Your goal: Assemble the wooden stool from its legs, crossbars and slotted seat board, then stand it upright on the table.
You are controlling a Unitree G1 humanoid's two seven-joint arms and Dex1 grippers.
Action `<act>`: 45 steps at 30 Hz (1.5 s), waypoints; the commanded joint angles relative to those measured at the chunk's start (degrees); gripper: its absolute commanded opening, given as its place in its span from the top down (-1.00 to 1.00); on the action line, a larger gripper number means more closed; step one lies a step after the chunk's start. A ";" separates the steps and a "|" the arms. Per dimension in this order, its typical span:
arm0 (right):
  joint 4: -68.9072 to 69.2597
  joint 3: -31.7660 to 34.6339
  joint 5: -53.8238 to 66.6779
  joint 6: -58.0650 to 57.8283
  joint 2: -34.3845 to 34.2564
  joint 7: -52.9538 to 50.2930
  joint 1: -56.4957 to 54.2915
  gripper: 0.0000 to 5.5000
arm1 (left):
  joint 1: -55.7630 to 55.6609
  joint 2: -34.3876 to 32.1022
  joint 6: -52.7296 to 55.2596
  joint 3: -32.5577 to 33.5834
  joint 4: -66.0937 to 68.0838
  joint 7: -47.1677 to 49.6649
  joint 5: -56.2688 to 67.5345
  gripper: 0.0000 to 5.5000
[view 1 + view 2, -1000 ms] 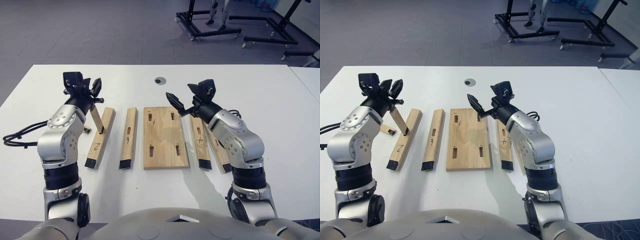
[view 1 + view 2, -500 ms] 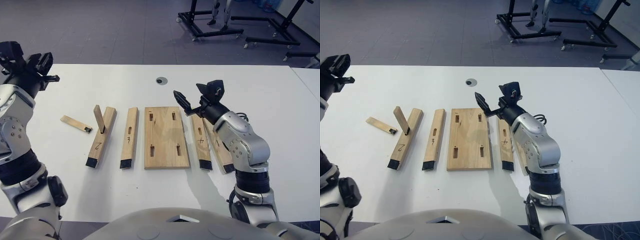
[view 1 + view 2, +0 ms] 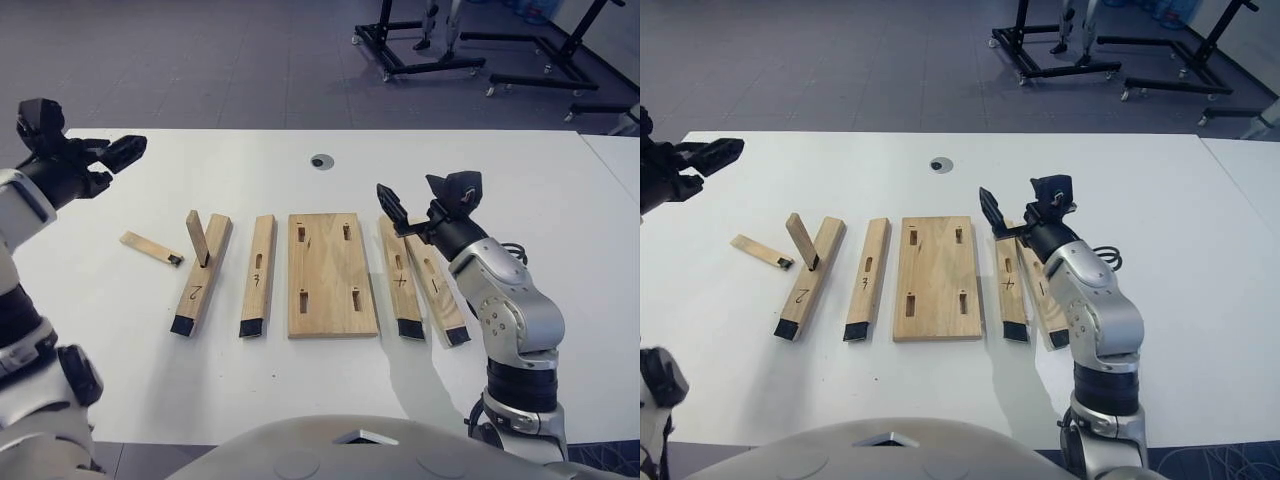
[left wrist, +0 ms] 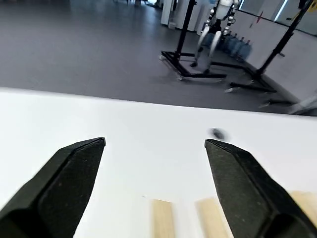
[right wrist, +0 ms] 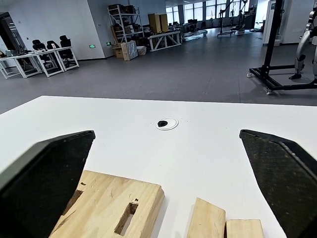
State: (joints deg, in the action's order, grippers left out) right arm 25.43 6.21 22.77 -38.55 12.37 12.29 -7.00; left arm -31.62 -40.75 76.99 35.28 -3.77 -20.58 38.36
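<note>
The left gripper [image 4: 154, 143], fingers spread wide and empty, hovers by the table's [image 3: 520, 165] far-left corner. A loose crossbar [image 3: 150, 247] and a leg [image 3: 202, 278] with a tilted crossbar [image 3: 197, 238] in its slot lie nearer the robot, to the gripper's right. The right gripper [image 5: 167, 134], equally spread, hangs over the far ends of two legs [image 3: 400, 275], with the slotted seat board [image 3: 330, 272] just left of it and bare tabletop beyond.

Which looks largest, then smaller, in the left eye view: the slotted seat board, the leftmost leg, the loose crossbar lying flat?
1. slotted seat board, largest.
2. leftmost leg.
3. loose crossbar, smallest.
All lie about equally far away, so the order holds.
</note>
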 commanded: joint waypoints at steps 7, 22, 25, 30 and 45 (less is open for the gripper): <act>-0.07 0.48 0.28 0.79 0.17 0.44 1.09 -0.96 | -4.26 -26.23 1.89 -16.48 28.28 -36.35 3.65 -0.49; 0.00 -1.74 -0.31 0.81 -0.78 -0.16 1.93 -0.96 | 32.53 -28.65 1.77 -25.49 -11.07 -46.82 5.17 -0.49; 0.14 -2.09 -0.25 0.68 -1.02 -0.38 1.91 -0.96 | 31.43 -22.57 5.91 -24.44 -14.65 -36.71 3.88 -0.49; 0.27 -2.10 -0.26 0.84 -1.42 -0.82 2.24 -0.96 | 28.26 -17.79 8.81 -23.62 -19.54 -25.03 1.47 -0.49; -0.47 -2.62 -0.30 0.95 -1.57 -0.49 1.76 -0.96 | 25.40 -0.21 15.48 -27.47 -31.07 2.71 -8.05 -0.49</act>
State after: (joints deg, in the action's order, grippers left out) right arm 25.22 3.89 22.51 -37.40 10.66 11.75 -4.86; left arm -7.08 -41.90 91.28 7.66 -33.69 -19.28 30.66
